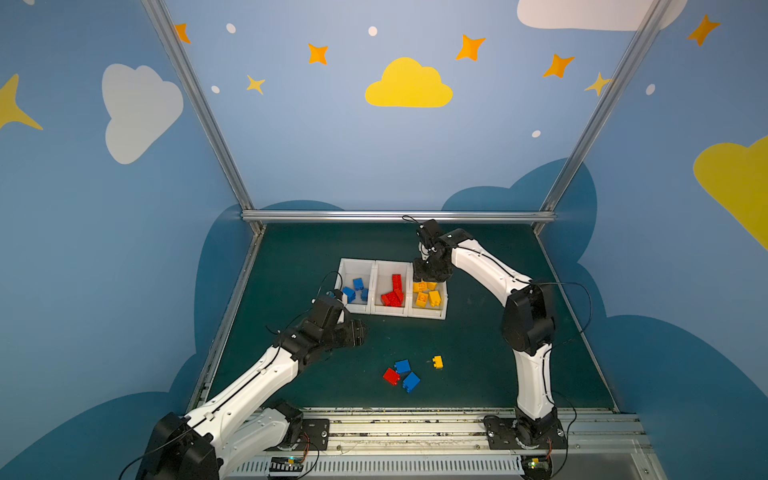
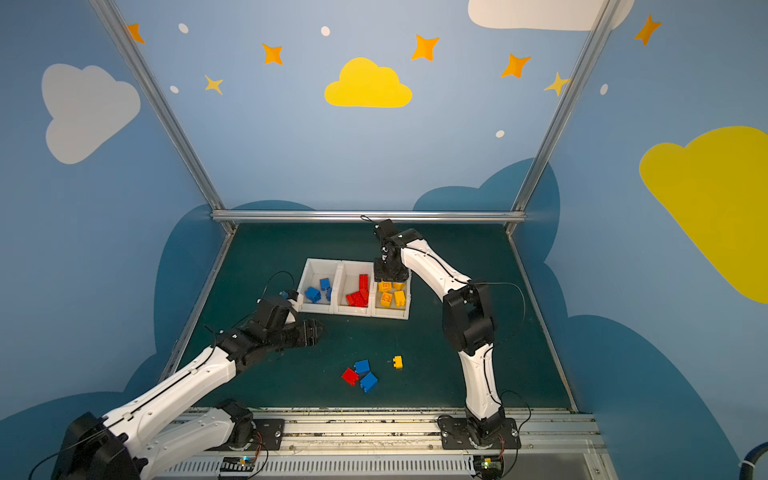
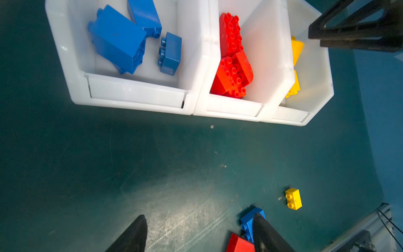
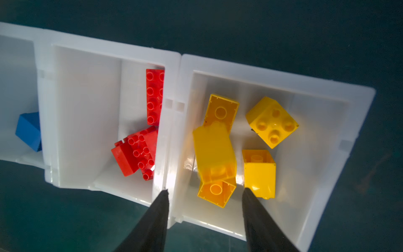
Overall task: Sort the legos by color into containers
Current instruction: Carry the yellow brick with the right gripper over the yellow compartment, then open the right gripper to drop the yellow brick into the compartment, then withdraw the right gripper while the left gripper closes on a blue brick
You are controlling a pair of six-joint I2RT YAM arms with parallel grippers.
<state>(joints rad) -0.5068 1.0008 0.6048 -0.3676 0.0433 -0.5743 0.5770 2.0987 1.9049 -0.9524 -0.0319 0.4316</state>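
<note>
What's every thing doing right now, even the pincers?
White plastic bin of blue bricks, partly filled.
White plastic bin of red bricks, partly filled.
White plastic bin of yellow bricks, partly filled.
Loose red plastic brick, unsorted.
Two loose blue plastic bricks, unsorted.
Loose yellow plastic brick, unsorted.
Left pincer, open, empty.
Right pincer, open, empty, over the yellow bricks.

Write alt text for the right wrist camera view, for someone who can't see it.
The right gripper, jaws apart, hangs over a white bin holding several yellow bricks. The neighbouring bin holds red bricks, and a blue brick shows in a third bin.
</note>
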